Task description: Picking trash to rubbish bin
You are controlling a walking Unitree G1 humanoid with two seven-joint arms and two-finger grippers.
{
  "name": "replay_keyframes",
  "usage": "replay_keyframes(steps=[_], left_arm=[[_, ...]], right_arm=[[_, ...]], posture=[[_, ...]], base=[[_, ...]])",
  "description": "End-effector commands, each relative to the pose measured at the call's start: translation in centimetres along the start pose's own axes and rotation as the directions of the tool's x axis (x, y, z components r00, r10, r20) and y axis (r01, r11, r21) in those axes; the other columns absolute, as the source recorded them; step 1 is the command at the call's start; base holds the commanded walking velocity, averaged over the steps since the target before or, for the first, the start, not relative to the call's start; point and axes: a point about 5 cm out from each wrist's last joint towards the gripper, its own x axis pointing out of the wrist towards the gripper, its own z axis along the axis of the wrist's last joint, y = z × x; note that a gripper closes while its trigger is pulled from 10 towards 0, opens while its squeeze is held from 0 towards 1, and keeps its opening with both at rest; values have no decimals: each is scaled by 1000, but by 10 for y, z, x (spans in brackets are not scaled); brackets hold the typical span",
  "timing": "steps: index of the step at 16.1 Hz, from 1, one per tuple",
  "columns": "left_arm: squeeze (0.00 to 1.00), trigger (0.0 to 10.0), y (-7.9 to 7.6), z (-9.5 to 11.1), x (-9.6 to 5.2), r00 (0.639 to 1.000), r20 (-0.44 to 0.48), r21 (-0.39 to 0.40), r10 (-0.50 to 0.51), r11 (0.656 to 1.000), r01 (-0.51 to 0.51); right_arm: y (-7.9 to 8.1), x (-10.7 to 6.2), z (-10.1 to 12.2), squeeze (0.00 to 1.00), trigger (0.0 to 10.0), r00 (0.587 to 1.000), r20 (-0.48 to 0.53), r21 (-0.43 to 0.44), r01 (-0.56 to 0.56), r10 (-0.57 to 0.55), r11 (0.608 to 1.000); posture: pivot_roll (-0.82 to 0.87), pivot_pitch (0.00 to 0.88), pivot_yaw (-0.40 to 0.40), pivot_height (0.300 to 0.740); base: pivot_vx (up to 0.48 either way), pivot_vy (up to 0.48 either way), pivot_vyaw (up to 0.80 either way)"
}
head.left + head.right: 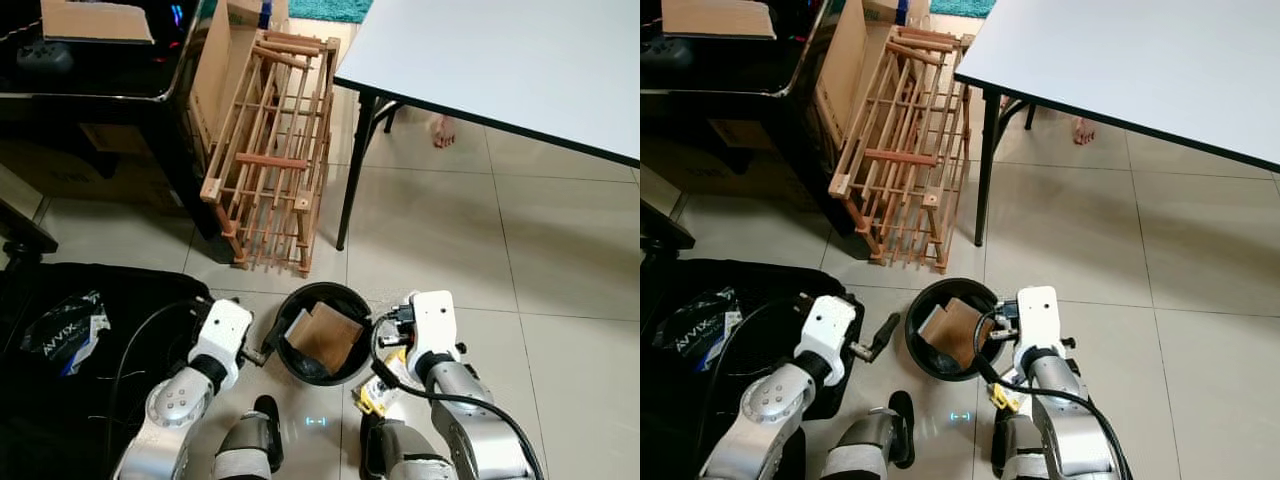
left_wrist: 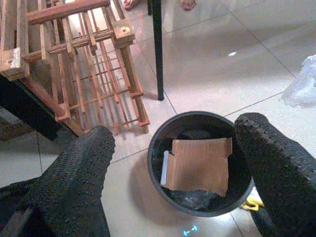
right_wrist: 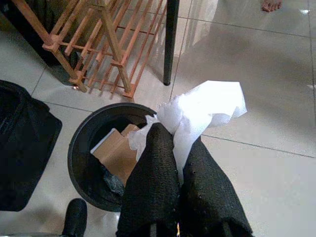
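The fingers of the right gripper (image 3: 175, 148) are clamped on a crumpled plastic bag (image 3: 202, 111), held beside the rim of the black bin (image 1: 322, 333) at lower centre, apparently ready for dropping in. The left gripper (image 2: 173, 163), fingers spread apart, hovers to the left of the bin, in which a piece of cardboard (image 2: 198, 164) already lies.

A wooden rack (image 1: 268, 150) is seen leaning at about eleven o'clock, propped against a dark cabinet (image 1: 120, 90) on which a cardboard box (image 1: 95, 20) is set. A white table (image 1: 510, 60) is placed at one o'clock, with its black leg (image 1: 355, 165) standing on the pale tiled floor (image 1: 520, 260). A bare foot (image 1: 444, 130) is visible beneath the table. A black bag (image 1: 70, 330) with a printed packet (image 1: 65, 325) on it lies at nine o'clock.
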Motion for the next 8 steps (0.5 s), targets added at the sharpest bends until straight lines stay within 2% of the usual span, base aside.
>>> replay_keyframes(steps=[1, 8], left_arm=[[0, 10000, -3, -7, -3, 999, -30, -17, -18, 1000, 17], [0, 10000, -10, -11, -5, 998, -42, -20, -43, 999, 42]], right_arm=[[-3, -3, -10, 0, 0, 999, -33, 11, 21, -21, 1000], [-3, -5, -14, 0, 0, 998, -50, 12, 27, -26, 1000]], posture=[[6, 328, 10, 740], [5, 334, 11, 740]], base=[[0, 0, 0], [0, 0, 0]])
